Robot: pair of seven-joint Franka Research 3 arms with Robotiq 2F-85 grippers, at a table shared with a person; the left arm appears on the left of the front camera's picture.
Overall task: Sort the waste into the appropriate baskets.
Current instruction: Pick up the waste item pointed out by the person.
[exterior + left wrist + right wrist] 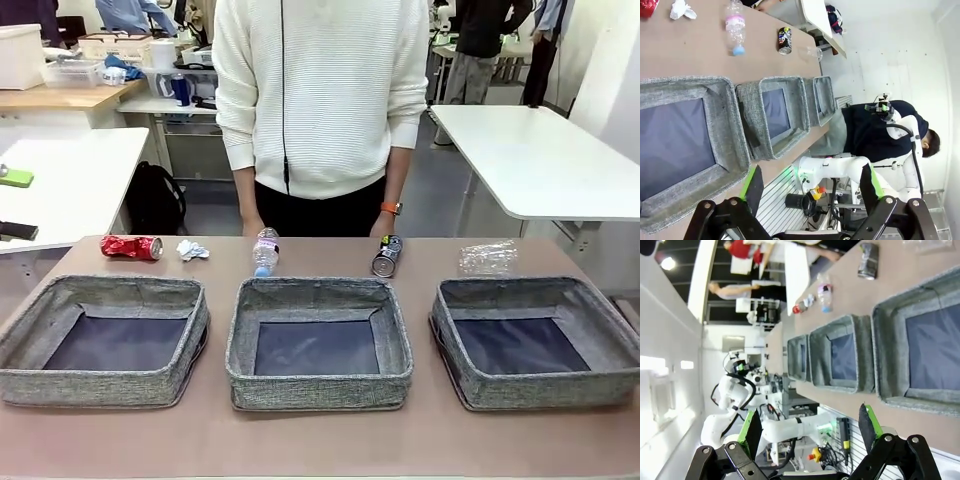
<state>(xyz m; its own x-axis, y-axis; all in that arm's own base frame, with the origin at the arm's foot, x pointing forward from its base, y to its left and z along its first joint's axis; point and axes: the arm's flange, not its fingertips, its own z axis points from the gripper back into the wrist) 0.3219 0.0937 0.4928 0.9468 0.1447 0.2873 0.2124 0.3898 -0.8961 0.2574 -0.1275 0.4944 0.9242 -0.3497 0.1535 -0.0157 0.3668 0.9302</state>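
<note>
3 grey woven baskets (320,385), red can (131,247), white paper wad (192,250), silver-black can (387,256)

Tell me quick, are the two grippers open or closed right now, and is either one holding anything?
Left gripper: open, holding nothing.
Right gripper: open, holding nothing.

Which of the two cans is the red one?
The red can is at the left end of the row, beside the white paper wad. The other can is dark and lies farther right, behind the middle basket.
</note>
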